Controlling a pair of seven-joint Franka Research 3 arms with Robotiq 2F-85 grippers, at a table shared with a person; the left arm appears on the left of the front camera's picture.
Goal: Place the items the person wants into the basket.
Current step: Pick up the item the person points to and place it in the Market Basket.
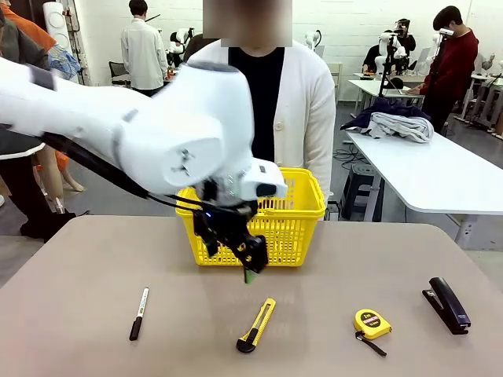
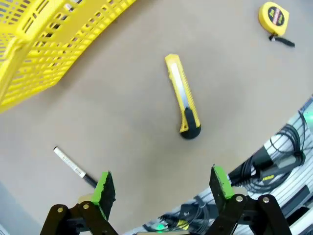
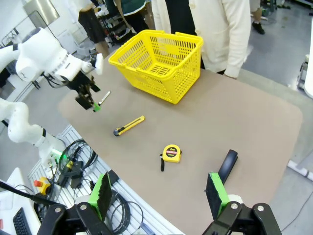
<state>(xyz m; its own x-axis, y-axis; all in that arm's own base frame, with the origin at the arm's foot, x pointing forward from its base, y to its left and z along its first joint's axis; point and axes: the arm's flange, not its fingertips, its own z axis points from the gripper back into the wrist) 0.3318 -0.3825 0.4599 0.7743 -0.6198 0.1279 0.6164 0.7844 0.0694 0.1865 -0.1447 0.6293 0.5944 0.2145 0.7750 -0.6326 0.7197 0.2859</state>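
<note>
L pincer (image 2: 162,188): wide open, nothing in it, hanging over the tabletop (image 1: 86,259) at centre, just near of the basket (image 1: 291,224). R pincer (image 3: 159,193): also wide open and empty, raised off the near-right side.

1 knife (image 1: 256,323) lies flat, near of the L pincer & apart from it. 1 tape (image 1: 372,323) lies right of the knife, w/ black strap trailing near-right. 1 stapler (image 1: 446,304) sits further right. 1 marker (image 1: 139,312) lies left of the knife.

That's 4 loose items on the tabletop, none touching. 1 basket stands far centre, w/ 1 person (image 1: 299,102) standing just behind it.
</note>
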